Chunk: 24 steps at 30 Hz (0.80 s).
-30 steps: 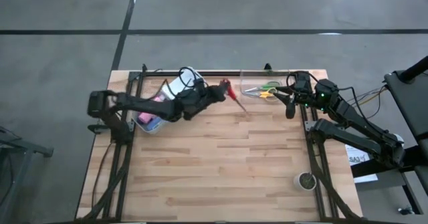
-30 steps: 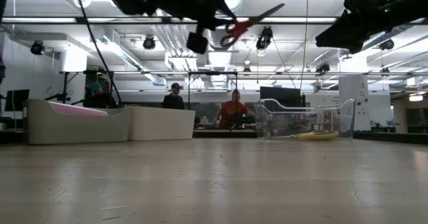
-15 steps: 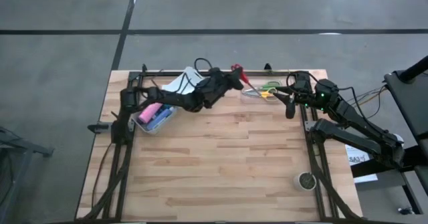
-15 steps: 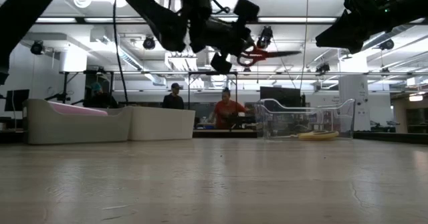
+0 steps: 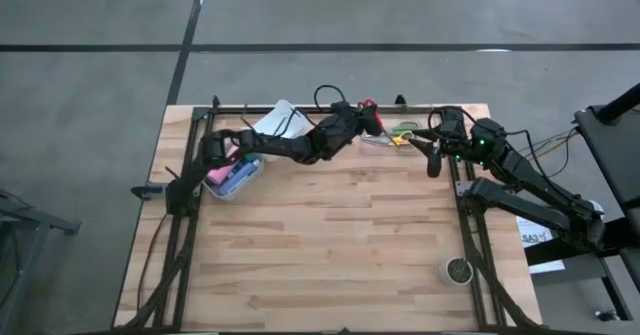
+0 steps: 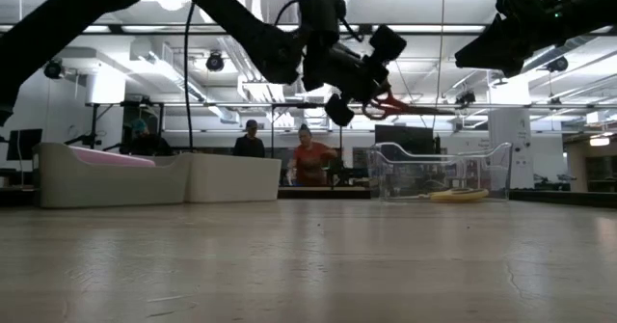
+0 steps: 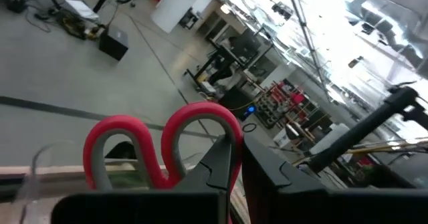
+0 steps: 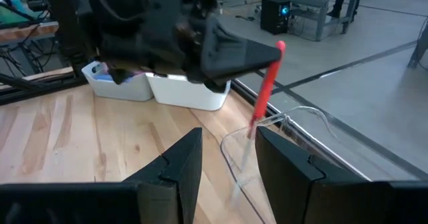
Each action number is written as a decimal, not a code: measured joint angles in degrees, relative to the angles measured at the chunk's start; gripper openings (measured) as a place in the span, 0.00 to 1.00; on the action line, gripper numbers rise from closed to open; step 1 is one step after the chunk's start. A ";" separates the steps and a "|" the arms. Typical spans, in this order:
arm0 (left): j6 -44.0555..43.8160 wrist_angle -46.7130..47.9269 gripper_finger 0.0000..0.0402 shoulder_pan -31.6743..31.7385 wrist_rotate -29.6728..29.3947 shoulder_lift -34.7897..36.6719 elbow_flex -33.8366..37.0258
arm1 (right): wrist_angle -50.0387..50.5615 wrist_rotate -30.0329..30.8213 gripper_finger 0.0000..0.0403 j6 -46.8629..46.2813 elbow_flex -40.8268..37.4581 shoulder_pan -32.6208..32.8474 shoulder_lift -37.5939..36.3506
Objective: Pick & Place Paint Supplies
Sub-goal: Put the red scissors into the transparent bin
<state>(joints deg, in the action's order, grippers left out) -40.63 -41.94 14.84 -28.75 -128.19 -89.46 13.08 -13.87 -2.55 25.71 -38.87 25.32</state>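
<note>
Left hand (image 5: 366, 115), stretched from the counter's left side to its far edge, is clamped on the red-handled scissors (image 5: 368, 107); in the left wrist view we see the red loops (image 7: 164, 144) pinched between its dark fingers (image 7: 224, 164). We note that it holds them above the rim of the clear container (image 5: 385, 135), where the green- and yellow-handled scissors (image 5: 402, 131) already lie.

Far left on the counter (image 5: 330, 245), we find the white bin (image 5: 232, 180) with the paint supplies: the pink bottle (image 5: 221, 171) and a blue item (image 5: 238, 175) beside it, probably the blue-and-white tube, though the overhead view is too coarse for us to be sure. A second white bin (image 5: 272, 123) stands just beside it.

Right hand (image 5: 434, 160) hangs near the container's right side, its fingers (image 8: 180, 164) parted with nothing between them.

We judge the step in hand to be the sorting-out of scissors, not paint supplies. The next move calls for bringing the blades between the right hand's parted fingers for a handover.
</note>
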 joint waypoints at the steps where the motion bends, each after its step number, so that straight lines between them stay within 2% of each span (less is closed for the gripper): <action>1: -0.33 0.04 0.06 0.19 -0.27 -0.75 -0.55 | 0.02 -0.01 0.34 0.00 0.00 0.02 0.00; 7: -9.10 1.05 0.06 0.73 -6.45 -4.25 -3.92 | 0.02 -0.02 0.34 0.01 0.00 0.02 0.00; 11: -8.95 5.92 0.06 0.64 -9.02 -5.25 -6.63 | 0.03 -0.01 0.34 0.01 0.00 0.01 0.00; 19: -9.12 9.32 0.06 0.78 -8.97 -5.26 -8.77 | 0.03 -0.02 0.34 0.01 0.00 0.00 0.00; 24: -12.97 9.29 0.06 0.90 -8.79 -5.26 -8.77 | 0.04 -0.02 0.34 0.01 0.00 0.00 -0.02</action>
<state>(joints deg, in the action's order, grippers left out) -53.60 -32.64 15.75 -37.54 -133.45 -98.24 13.12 -13.89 -2.55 25.71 -38.87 25.30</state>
